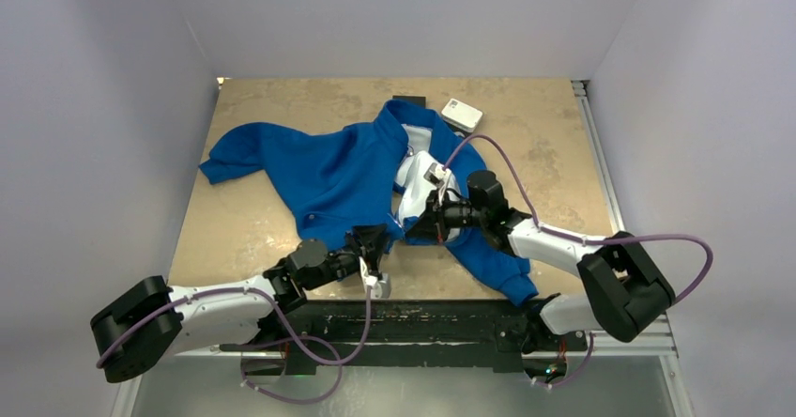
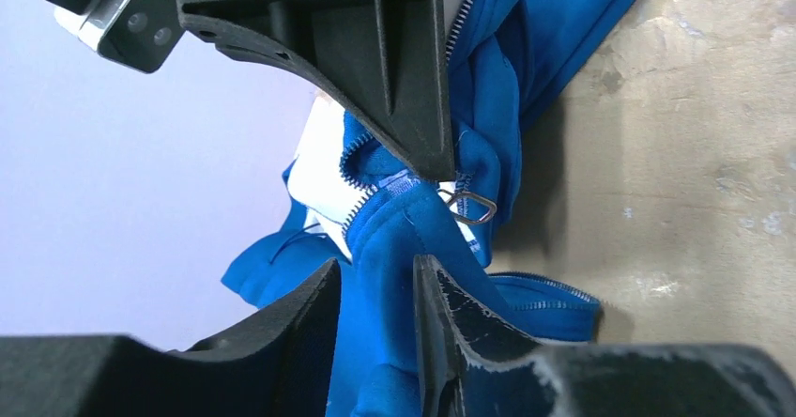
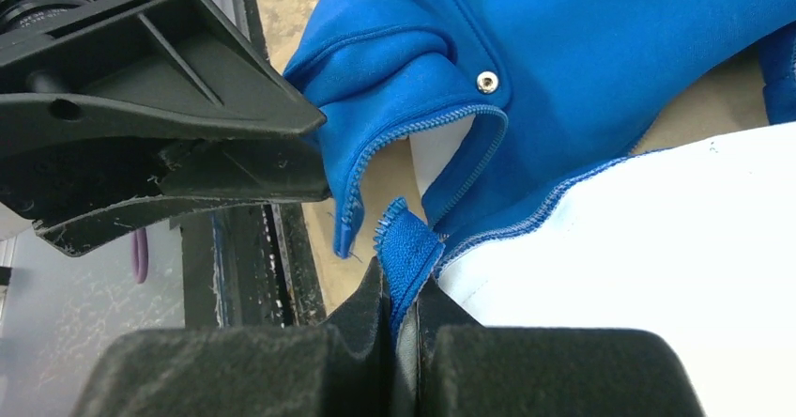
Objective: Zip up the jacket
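Royal-blue soft fabric jacket [image 1: 329, 177] lies spread on the tan counter [image 1: 544, 145]. Collar toward 12 o'clock, one sleeve out to 9 o'clock, white lining [image 1: 413, 192] bared at the middle. My left claw [image 2: 375, 271] sits at the garment's 6 o'clock edge, part open at a fold of blue hem. My right claw [image 3: 402, 281], just at 2 o'clock of it, is pinched together on the blue zipper tape end. Silver wire zipper pull [image 2: 469, 208] hangs beside the right claw's tip. Small white box [image 1: 462, 114] near the collar, at 1 o'clock.
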`<move>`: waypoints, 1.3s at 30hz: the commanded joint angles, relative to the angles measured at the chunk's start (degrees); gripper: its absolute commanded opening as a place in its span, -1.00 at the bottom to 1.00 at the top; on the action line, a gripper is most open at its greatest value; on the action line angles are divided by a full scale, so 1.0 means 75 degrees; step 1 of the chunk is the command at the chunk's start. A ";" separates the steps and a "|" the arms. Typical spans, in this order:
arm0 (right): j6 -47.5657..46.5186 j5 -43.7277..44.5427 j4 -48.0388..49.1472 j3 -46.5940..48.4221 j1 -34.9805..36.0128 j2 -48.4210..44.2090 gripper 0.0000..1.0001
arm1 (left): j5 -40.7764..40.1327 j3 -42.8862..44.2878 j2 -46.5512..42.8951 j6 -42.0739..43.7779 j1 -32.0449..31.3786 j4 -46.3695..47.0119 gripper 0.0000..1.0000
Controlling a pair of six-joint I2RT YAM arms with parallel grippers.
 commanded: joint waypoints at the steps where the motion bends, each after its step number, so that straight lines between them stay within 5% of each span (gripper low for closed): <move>1: -0.0103 -0.0159 0.0073 0.0148 -0.0003 -0.0042 -1.00 | 0.0366 0.0166 -0.0058 -0.0287 -0.0017 -0.0225 -0.43; 4: 0.0038 -0.0211 0.0286 0.0136 0.0057 0.0047 -1.00 | 0.0585 0.0225 0.0133 -0.0420 -0.0018 -0.0218 -0.40; 10: 0.0064 -0.0265 0.0423 0.0178 0.0121 0.0249 -1.00 | 0.0595 0.0500 0.0596 -0.1541 -0.0017 -0.0322 0.23; 14: 0.0044 -0.0261 0.0384 0.0139 0.0125 0.0247 -1.00 | 0.0848 0.0428 0.0686 -0.1921 -0.0017 -0.0538 0.38; 21: -0.0030 -0.0222 0.0280 0.0083 0.0124 0.0230 -1.00 | 0.1011 -0.0027 0.1085 -0.1341 -0.0017 0.0313 0.55; 39: 0.0379 -0.0460 0.0934 -0.0071 0.0314 0.0455 -1.00 | 0.0456 0.0206 0.1770 -0.1285 -0.0029 0.1619 0.57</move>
